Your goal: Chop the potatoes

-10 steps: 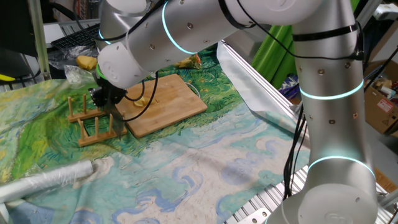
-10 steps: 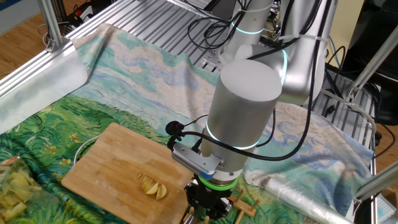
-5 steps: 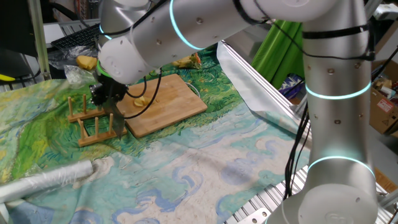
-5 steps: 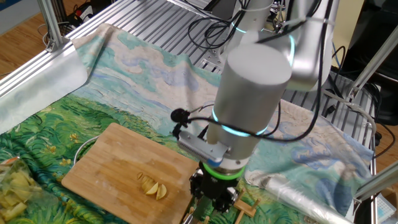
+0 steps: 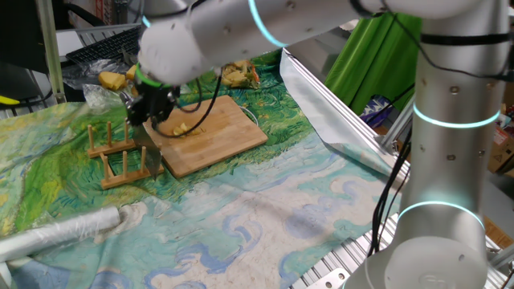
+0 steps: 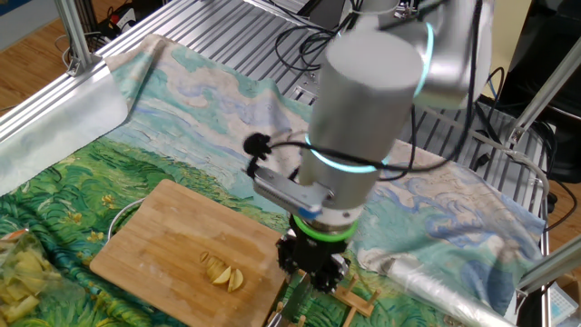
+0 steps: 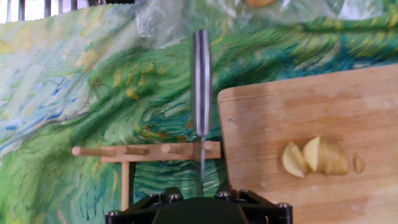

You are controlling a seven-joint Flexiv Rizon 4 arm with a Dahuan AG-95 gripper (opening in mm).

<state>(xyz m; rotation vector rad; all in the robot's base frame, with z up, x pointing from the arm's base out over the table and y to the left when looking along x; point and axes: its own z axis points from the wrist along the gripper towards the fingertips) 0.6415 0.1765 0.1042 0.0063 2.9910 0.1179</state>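
Where the wooden cutting board [image 7: 311, 124] lies on the painted cloth [image 5: 265, 217], the potatoes [image 7: 314, 157] sit as a small cluster of pale-yellow slices fanned against each other, with one little chip just beside them to the right in the hand view. In the other fixed view the same cluster [image 6: 222, 272] rests near the board's [image 6: 172, 245] near edge, toward the arm. In the one fixed view the pieces [image 5: 181, 128] show on the board [image 5: 217, 136] close to its left end.

Knife [image 7: 201, 87]: seen edge-on in the hand view, blade running straight up the middle of the picture, off the board, just beside its left edge and apart from the potatoes. Its lower end disappears behind the black gripper body [image 7: 199, 208]. The jaws are off the knife handle.

Wooden peg rack [image 7: 146, 152] lies under the blade, left of the board; in the one fixed view the rack [image 5: 120, 156] stands just beside the board's left end, with the gripper [image 5: 148, 104] above it. Gripper [image 6: 313, 263] in the other fixed view hangs over the board's right corner.

Farther out: clear plastic bag holding yellow pieces [image 6: 18, 272], a rolled foil tube [image 5: 64, 233] on the tabletop, aluminium framing [image 6: 218, 36] beyond the cloth.
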